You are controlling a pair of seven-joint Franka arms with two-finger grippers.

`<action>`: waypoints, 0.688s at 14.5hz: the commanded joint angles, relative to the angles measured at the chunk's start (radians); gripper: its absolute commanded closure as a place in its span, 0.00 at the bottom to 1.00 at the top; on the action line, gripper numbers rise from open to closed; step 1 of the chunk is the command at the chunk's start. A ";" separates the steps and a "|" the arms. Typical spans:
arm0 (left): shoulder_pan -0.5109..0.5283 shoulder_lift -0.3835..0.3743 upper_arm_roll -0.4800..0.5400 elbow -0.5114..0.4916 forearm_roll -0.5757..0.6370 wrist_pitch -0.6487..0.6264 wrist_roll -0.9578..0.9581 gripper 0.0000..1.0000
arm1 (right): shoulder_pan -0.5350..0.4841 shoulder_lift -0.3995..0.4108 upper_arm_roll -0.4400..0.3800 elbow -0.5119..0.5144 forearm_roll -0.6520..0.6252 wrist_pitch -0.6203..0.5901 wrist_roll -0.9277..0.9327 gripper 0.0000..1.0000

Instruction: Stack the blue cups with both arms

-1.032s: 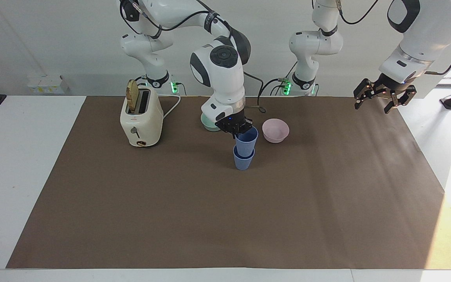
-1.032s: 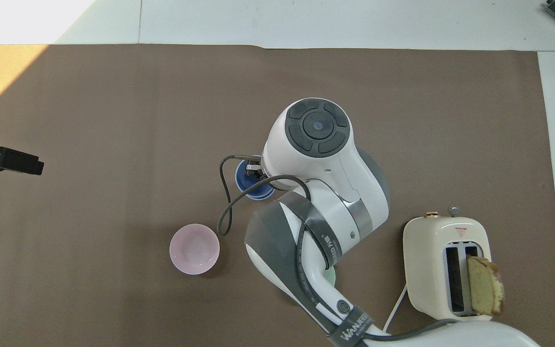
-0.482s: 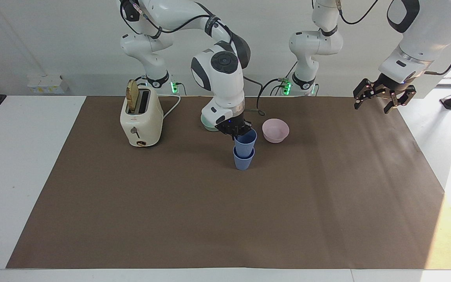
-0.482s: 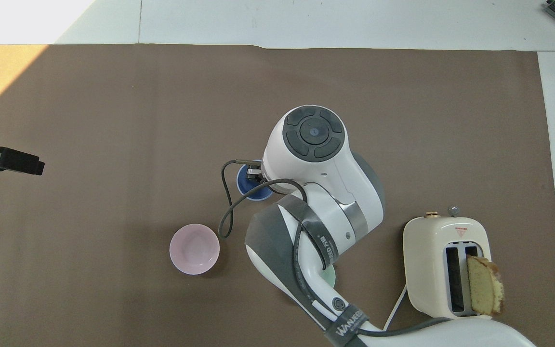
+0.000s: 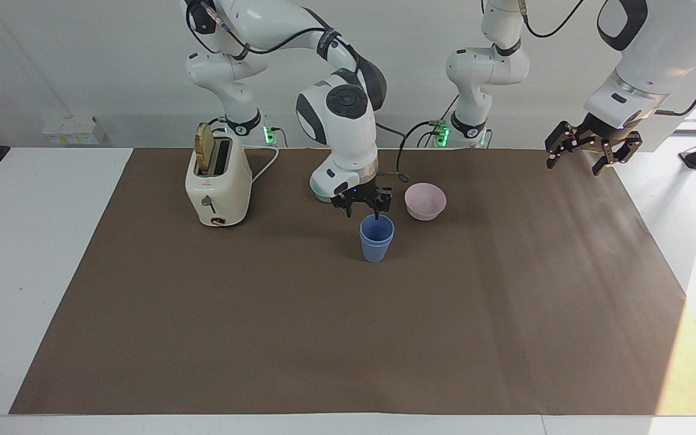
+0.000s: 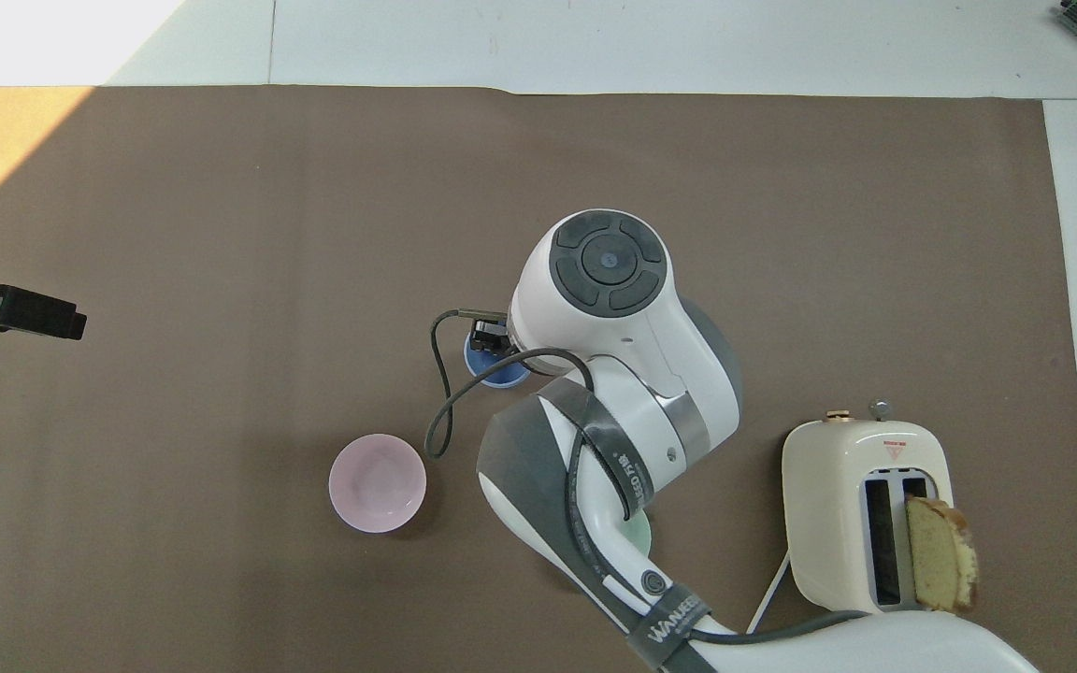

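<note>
The two blue cups [image 5: 377,238] stand nested, one inside the other, upright on the brown mat near the table's middle. In the overhead view only part of their rim [image 6: 498,369] shows beside the right arm's wrist. My right gripper [image 5: 364,206] is open just above the stack's rim, and one fingertip [image 5: 376,213] reaches down to the rim. It holds nothing. It also shows in the overhead view [image 6: 490,335]. My left gripper [image 5: 589,152] is open and empty, waiting in the air over the mat's edge at the left arm's end [image 6: 10,311].
A pink bowl [image 5: 425,200] sits beside the cups toward the left arm's end. A teal bowl [image 5: 320,192] lies nearer to the robots, mostly hidden by the right arm. A cream toaster [image 5: 218,181] with a slice of bread stands toward the right arm's end.
The right gripper has let go of the upper cup, which dropped fully into the lower one. The gripper opened and sank slightly. The left arm has not moved.
</note>
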 commanded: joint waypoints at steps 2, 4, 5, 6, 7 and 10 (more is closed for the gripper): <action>-0.002 -0.020 0.000 -0.017 0.006 0.005 0.000 0.00 | -0.044 -0.045 -0.005 0.035 -0.001 -0.051 0.002 0.00; -0.003 -0.020 0.002 -0.017 0.006 0.006 0.000 0.00 | -0.062 -0.093 -0.010 0.058 -0.005 -0.094 0.000 0.00; -0.003 -0.018 0.001 -0.015 0.006 0.006 0.000 0.00 | -0.078 -0.108 -0.009 0.080 -0.022 -0.132 -0.002 0.00; -0.003 -0.018 0.002 -0.015 0.006 0.006 0.000 0.00 | -0.085 -0.125 -0.007 0.100 -0.042 -0.163 -0.003 0.00; -0.002 -0.018 0.001 -0.014 0.006 0.005 0.000 0.00 | -0.096 -0.146 -0.009 0.104 -0.056 -0.190 -0.008 0.00; 0.003 -0.018 0.001 -0.014 0.006 0.002 0.001 0.00 | -0.160 -0.221 -0.010 0.106 -0.065 -0.272 -0.107 0.00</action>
